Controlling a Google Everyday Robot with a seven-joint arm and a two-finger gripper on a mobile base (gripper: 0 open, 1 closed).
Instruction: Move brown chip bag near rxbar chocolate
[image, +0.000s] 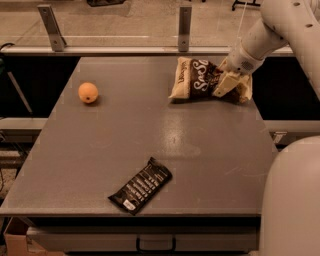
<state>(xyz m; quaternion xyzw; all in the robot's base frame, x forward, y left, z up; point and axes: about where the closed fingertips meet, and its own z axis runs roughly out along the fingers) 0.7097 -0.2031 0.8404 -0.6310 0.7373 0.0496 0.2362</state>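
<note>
The step in hand is the grasp. The hand (226, 86) sits on the right end of the brown chip bag (196, 80), which lies at about 1 o'clock on the bench (200, 145). Its grip has closed on the bag. The rxbar chocolate (141, 185) lies flat near the front edge at about 6 o'clock, well apart from the bag. An orange (88, 92) rests at 10 o'clock. Next, a lift is needed. Then the bag must be carried toward 7 o'clock and set down just beside the bar.
</note>
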